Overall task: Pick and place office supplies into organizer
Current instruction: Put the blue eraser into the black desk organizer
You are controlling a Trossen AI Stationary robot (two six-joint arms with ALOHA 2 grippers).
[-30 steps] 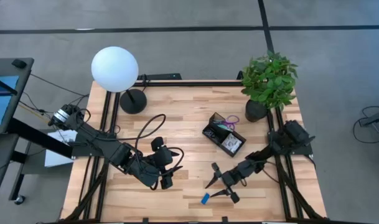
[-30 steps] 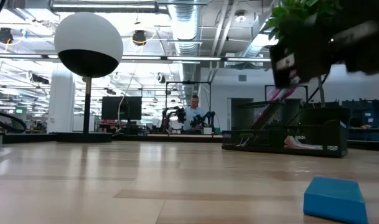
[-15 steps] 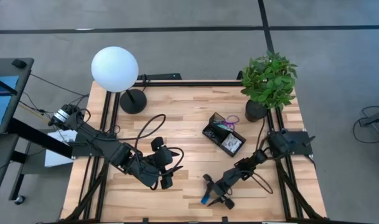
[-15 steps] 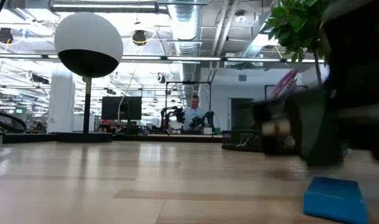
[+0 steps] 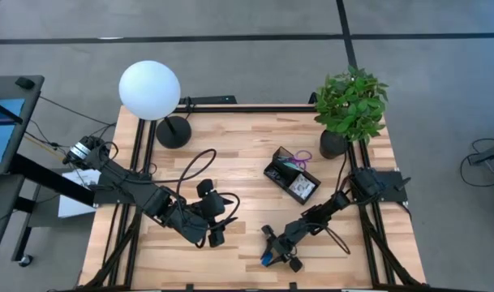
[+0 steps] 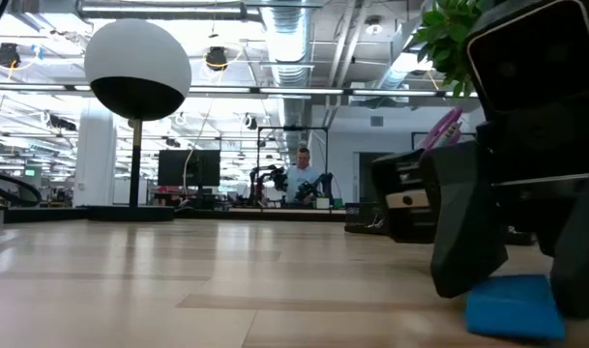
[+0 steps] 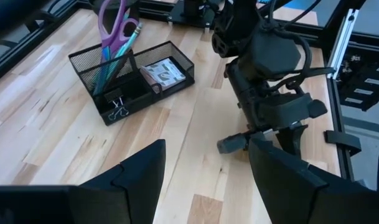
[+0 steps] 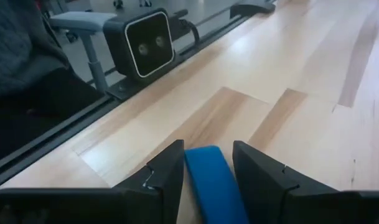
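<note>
Straddling: your right gripper has the blue block between its fingers, on the table.
Jaws: narrow, not yet clamped.
Left gripper: wide, idle.

Black wire-mesh organizer, pale wooden table

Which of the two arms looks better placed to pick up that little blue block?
The right one. Its right gripper already straddles the blue block at the table's front edge, while the left gripper waits off to the side.
</note>
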